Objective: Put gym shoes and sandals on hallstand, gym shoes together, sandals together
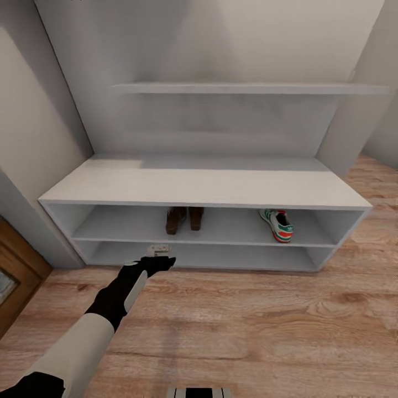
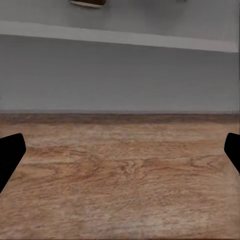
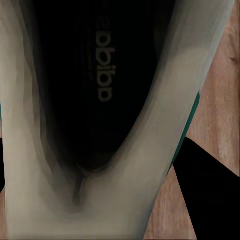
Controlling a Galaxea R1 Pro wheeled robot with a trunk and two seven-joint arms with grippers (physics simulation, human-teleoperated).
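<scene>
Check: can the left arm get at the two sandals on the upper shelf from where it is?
Probably yes. The left tool is open and empty, low in front of the hallstand, just below the sandals. The shelf front is open, nothing between them.

Gym shoe (image 3: 100,125), seen close from above: dark opening with printed insole, pale collar, green trim, between the dark fingers (image 3: 210,195), over wood-grain floor (image 3: 220,100).

"adidas" inside gym shoe (image 3: 105,65)
</scene>
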